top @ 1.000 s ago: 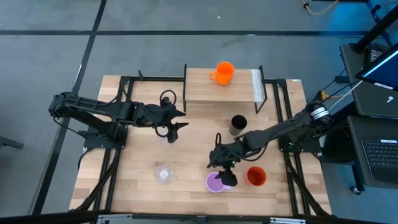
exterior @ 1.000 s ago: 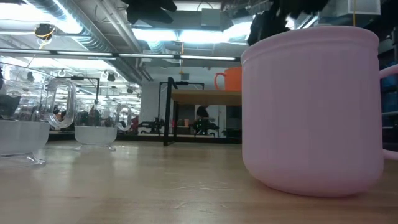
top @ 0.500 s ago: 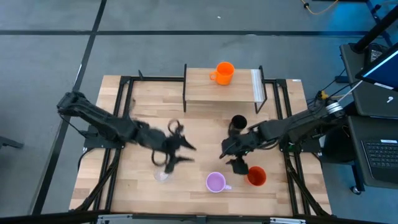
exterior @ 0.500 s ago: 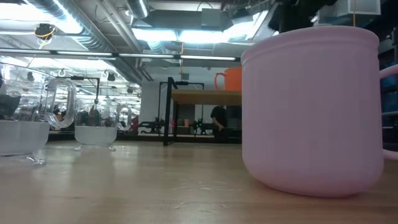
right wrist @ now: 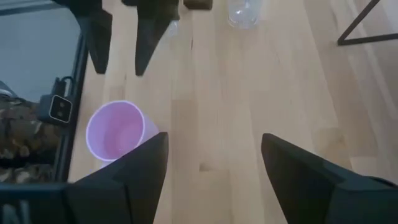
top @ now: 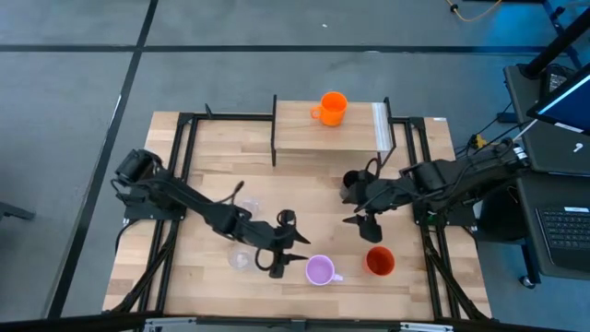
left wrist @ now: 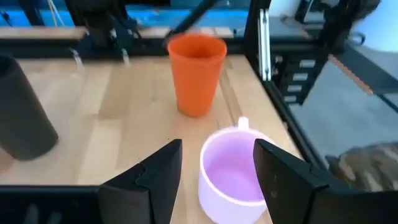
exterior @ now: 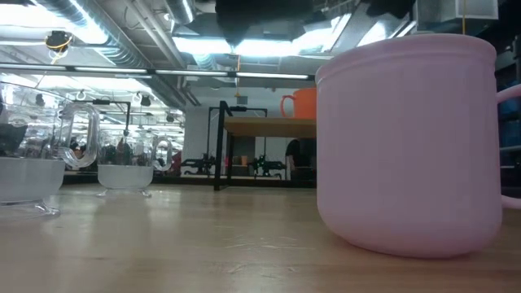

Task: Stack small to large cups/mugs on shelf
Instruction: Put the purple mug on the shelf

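Observation:
The lilac handled mug (top: 320, 270) stands upright on the table near its front edge, and fills the low view (exterior: 407, 138). My left gripper (top: 297, 252) is open just to the mug's left. In the left wrist view the mug (left wrist: 233, 171) stands just ahead of the open fingers (left wrist: 217, 149), untouched. My right gripper (top: 355, 210) is open and empty beside the black cup (top: 353, 181). The red-orange cup (top: 379, 261) stands right of the lilac mug. The orange mug (top: 332, 106) stands on the shelf (top: 304, 134). Two clear mugs (top: 240, 261) (top: 251, 207) stand to the left.
The shelf's black posts (top: 275, 138) stand at the far side of the table. The red-orange cup (left wrist: 196, 71) stands beyond the lilac mug from my left gripper. There is bare wood between the shelf and the cups (top: 304, 184).
My left gripper has swung from the middle left of the table toward the near edge and the right, ending beside the lilac mug. My right gripper has drawn away from above the lilac mug toward the far right, to beside the black cup. No cup has moved.

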`<act>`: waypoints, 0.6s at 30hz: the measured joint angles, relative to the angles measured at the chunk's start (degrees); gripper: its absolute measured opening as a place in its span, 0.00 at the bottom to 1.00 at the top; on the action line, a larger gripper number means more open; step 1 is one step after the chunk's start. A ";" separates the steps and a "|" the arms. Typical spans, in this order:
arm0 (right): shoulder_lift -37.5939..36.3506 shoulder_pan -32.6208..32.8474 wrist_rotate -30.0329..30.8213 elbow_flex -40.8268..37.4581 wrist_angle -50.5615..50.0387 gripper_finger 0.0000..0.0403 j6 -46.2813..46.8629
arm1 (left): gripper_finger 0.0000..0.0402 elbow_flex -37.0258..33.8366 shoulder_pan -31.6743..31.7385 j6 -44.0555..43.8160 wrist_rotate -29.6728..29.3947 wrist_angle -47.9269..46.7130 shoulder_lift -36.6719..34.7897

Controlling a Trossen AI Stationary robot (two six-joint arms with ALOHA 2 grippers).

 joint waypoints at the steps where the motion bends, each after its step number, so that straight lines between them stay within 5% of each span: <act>1: 0.07 0.00 0.00 0.00 -0.12 0.64 -0.05 | 0.48 0.04 0.02 -0.01 0.86 -0.01 0.85; 9: 0.34 0.00 0.00 0.00 -0.62 0.64 -0.28 | 0.48 11.06 -0.76 3.33 5.60 -3.38 9.91; 18: 0.34 0.00 0.00 0.00 -5.13 0.64 0.13 | 0.48 27.06 -1.09 4.15 11.13 -20.18 18.30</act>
